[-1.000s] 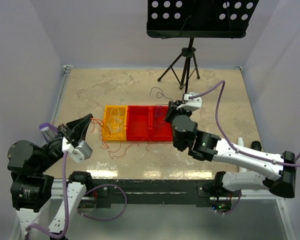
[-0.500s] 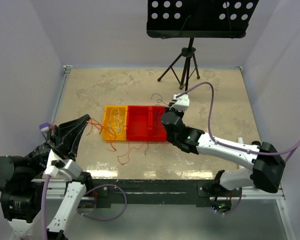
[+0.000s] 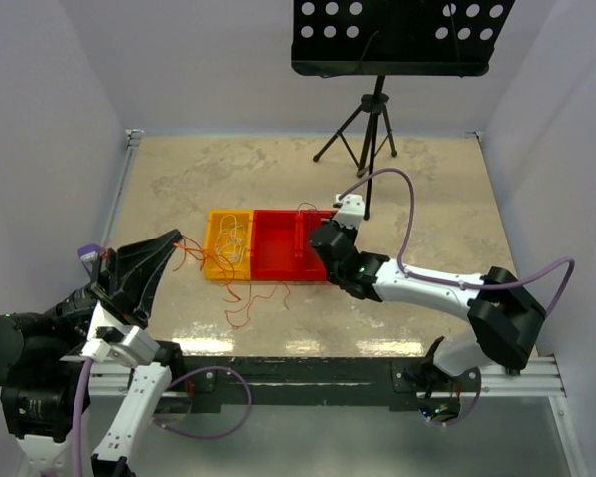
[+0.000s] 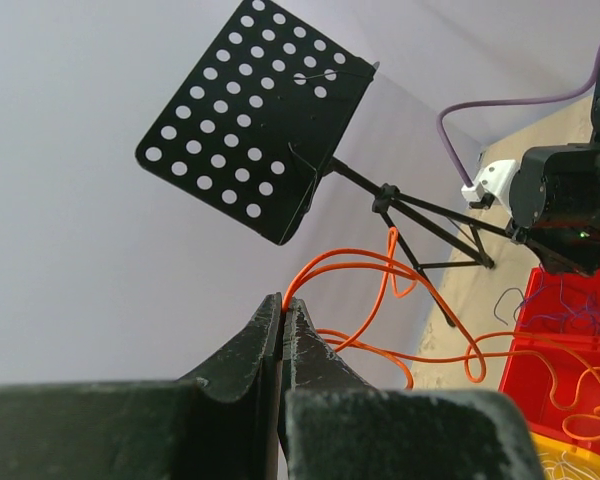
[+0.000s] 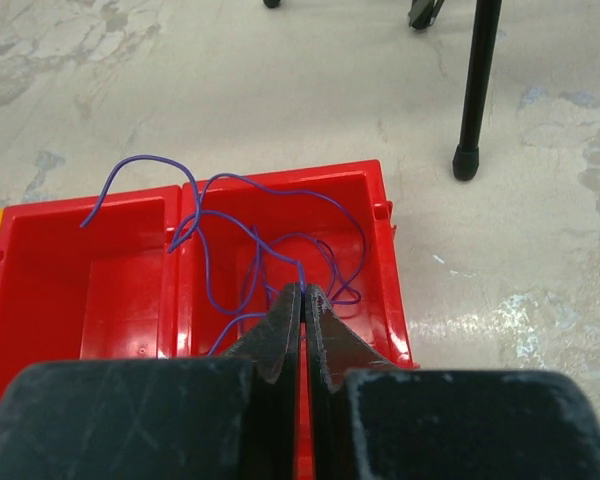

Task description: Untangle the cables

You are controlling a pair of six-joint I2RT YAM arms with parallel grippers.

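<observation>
Three bins sit side by side in a row at the middle of the bench [image 3: 228, 179]: the left bin [image 3: 211, 243], the middle bin [image 5: 110, 300] and the right bin [image 5: 388, 270]. My left claw [image 4: 282, 305] hangs left of the row, pinching a cable [image 4: 325, 262] that runs right toward the bins. My right claw [image 5: 302, 292] is over the right bin, nipping a second cable [image 5: 140, 157] — its loops drape into that bin. Loose cables [image 3: 248, 303] lie on the bench just before the left and middle bins. The music stand [image 3: 377, 109] stands behind the row, near the far edge.
</observation>
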